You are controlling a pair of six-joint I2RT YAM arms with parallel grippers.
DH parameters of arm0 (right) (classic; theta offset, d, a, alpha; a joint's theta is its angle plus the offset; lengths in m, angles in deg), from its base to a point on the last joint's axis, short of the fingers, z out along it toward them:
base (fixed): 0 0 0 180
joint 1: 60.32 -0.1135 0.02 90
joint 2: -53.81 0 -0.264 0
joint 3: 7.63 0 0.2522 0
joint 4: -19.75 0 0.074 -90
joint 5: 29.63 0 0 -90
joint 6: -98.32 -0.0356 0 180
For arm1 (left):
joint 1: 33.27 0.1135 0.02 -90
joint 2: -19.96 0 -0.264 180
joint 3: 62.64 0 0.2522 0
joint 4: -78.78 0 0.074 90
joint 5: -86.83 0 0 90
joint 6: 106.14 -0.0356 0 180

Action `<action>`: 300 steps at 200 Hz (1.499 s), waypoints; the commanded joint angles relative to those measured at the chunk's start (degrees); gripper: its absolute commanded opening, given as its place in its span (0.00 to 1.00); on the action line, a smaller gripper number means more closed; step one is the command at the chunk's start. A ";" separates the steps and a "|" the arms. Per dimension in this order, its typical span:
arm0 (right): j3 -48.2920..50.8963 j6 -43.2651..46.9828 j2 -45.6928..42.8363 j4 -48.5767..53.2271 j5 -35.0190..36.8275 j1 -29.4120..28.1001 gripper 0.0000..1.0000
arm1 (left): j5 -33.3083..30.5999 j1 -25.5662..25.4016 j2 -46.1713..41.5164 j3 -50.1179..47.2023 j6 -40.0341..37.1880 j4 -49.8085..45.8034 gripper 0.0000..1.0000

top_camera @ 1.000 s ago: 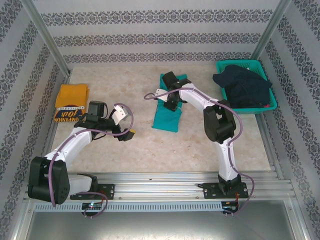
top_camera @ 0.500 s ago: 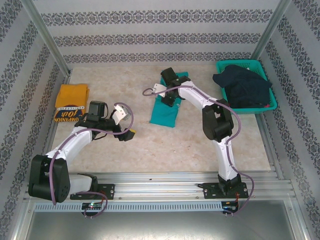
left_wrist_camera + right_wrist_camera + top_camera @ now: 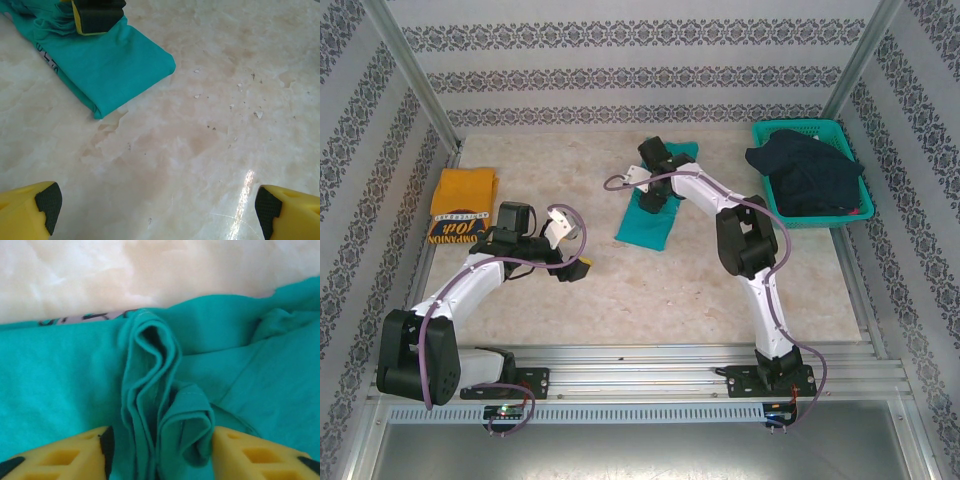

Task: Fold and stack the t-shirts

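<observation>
One teal t-shirt [image 3: 645,226]; basket [image 3: 820,127] holds dark clothes [image 3: 805,170].

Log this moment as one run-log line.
left claw: open, over table | right claw: open, astride bunched fold of teal t-shirt | yellow t-shirt: folded, far left | stack: not yet

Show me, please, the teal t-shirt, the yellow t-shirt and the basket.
teal t-shirt [image 3: 645,225]: top external view, near folded end.
yellow t-shirt [image 3: 463,188]: top external view, plain far part.
basket [image 3: 798,126]: top external view, far rim.
</observation>
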 commanded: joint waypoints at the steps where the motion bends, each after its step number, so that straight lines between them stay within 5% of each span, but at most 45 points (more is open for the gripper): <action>1: 1.53 -4.32 -6.58 -3.22 2.91 0.81 0.61 | 0.59 0.19 0.17 -1.28 2.48 3.59 1.00; 28: 14.36 -7.29 -16.78 -13.59 0.01 0.41 0.68 | -2.06 0.10 -0.02 -2.29 7.33 7.14 1.00; 79: 25.15 -14.01 -21.50 -11.47 -5.41 -2.71 0.65 | -10.35 0.28 0.11 -3.83 20.81 16.16 1.00; 141: 6.02 -36.36 -4.59 4.42 0.07 -2.35 0.54 | -10.60 0.41 0.75 -3.84 24.11 18.06 1.00; 184: 6.40 -36.13 -1.91 6.33 -2.54 -2.65 0.52 | -11.57 0.38 -0.50 -4.63 24.72 18.07 1.00; 246: 31.63 -33.56 -16.14 -2.15 -7.10 -7.12 0.52 | -18.12 0.28 -1.62 -4.03 26.30 13.38 1.00; 300: 41.29 -28.02 -29.17 -2.81 -6.11 -11.30 0.58 | -21.43 0.15 -1.44 -3.39 31.74 13.49 1.00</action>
